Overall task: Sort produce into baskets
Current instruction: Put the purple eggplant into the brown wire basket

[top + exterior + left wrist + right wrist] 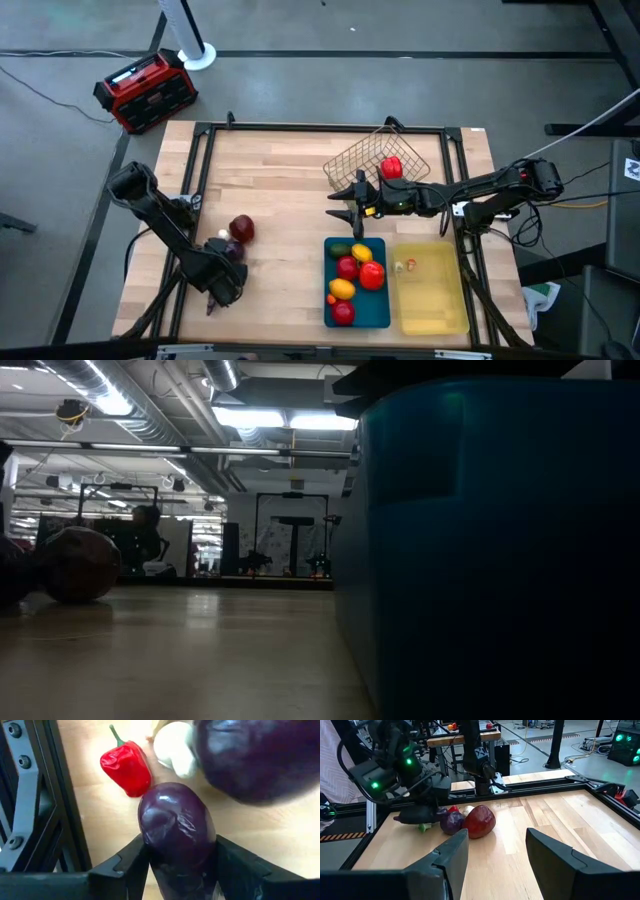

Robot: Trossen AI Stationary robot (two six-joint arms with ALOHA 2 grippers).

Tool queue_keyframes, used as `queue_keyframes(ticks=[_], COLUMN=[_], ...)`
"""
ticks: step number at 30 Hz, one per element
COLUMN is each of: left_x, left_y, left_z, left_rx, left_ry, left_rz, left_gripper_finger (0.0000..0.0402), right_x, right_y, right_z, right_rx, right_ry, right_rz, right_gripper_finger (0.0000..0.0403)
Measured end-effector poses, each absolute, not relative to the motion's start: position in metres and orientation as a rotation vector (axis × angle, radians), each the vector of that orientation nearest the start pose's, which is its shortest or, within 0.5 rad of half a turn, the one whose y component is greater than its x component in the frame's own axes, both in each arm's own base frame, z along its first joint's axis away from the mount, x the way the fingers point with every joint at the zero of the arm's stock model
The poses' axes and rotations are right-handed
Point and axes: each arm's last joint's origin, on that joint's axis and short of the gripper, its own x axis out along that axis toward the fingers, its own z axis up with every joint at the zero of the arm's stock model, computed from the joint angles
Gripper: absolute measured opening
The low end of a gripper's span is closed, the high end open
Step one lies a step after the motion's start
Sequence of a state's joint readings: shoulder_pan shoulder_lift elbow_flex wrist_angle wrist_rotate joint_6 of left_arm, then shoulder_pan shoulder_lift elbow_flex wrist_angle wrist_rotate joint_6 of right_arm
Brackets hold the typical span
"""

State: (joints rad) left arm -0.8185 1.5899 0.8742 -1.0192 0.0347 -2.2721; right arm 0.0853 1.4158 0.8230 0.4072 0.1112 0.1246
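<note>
Two jaws prob. gripping eggplant point(177, 835).

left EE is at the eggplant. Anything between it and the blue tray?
Nothing visible. The left end effector straddles the eggplant, its fingers at either side. Between there and the blue tray the high view shows only bare table. The tray already holds produce, with free space mainly at its edges.
</note>
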Motion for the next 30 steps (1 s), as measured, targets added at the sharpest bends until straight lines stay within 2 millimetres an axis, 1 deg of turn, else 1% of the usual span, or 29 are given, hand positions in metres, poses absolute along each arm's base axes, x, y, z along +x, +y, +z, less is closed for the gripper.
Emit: queue_keyframes(ticks=[4, 8, 11, 15, 17, 19, 23, 25, 27, 30], left_x=[0.159, 0.159, 0.160, 0.168, 0.174, 0.181, 0.199, 0.210, 0.222, 0.239], left_y=[-0.170, -0.165, -0.160, -0.149, -0.143, -0.137, -0.124, -0.117, -0.110, -0.099], left_z=[0.175, 0.196, 0.209, 0.221, 0.224, 0.227, 0.235, 0.239, 0.242, 0.248], left_rx=[-1.005, -1.061, -1.130, -1.123, -1.095, -1.030, -0.871, -0.792, -0.719, -0.640], left_ry=[1.257, 1.157, 0.990, 0.682, 0.498, 0.334, 0.086, 0.009, -0.017, -0.024], left_rz=[1.233, 1.152, 1.109, 1.026, 0.998, 0.970, 0.926, 0.924, 0.936, 0.954], left_gripper_finger=[0.0197, 0.0193, 0.0193, 0.0198, 0.0198, 0.0198, 0.0199, 0.0200, 0.0200, 0.0200], right_x=[0.310, 0.310, 0.310, 0.310, 0.310, 0.310, 0.310, 0.310, 0.310, 0.310], right_y=[0.023, 0.023, 0.023, 0.023, 0.023, 0.023, 0.023, 0.024, 0.025, 0.025], right_z=[0.259, 0.259, 0.259, 0.258, 0.258, 0.257, 0.257, 0.257, 0.257, 0.257], right_rx=[0.106, 0.106, 0.105, 0.115, 0.146, 0.186, 0.274, 0.328, 0.370, 0.386], right_ry=[0.183, 0.183, 0.189, 0.194, 0.195, 0.200, 0.198, 0.201, 0.206, 0.209], right_rz=[-0.037, -0.037, -0.038, -0.039, -0.042, -0.047, -0.054, -0.034, -0.008, 0.005], right_gripper_finger=[0.0198, 0.0198, 0.0198, 0.0198, 0.0198, 0.0198, 0.0198, 0.0198, 0.0198, 0.0198])
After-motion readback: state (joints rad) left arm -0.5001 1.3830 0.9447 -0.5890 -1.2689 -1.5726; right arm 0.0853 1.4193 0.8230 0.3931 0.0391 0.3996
